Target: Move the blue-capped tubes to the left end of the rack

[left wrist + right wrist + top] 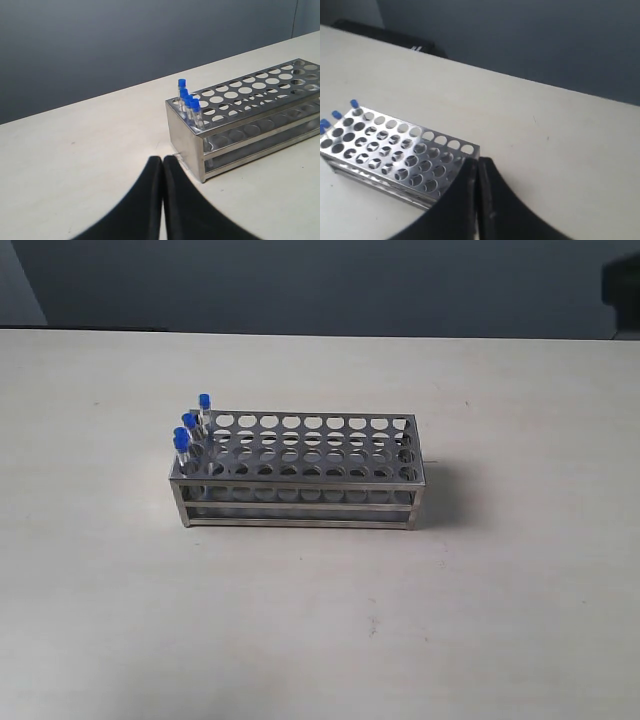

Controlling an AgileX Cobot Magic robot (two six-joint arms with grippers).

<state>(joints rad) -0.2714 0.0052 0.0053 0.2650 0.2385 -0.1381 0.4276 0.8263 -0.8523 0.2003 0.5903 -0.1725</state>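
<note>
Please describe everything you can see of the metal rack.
The rack is a rectangular, open-sided frame of shiny silver metal. Its top plate has rows of round holes, with a second perforated plate below. It stands flat on the pale table. Four blue-capped tubes stand in its left-end holes; the rest are empty.

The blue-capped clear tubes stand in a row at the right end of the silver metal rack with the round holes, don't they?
No, only the end is wrong. The exterior view shows the thin clear blue-capped tubes standing in a row at the left end of the silver perforated metal rack.
</note>
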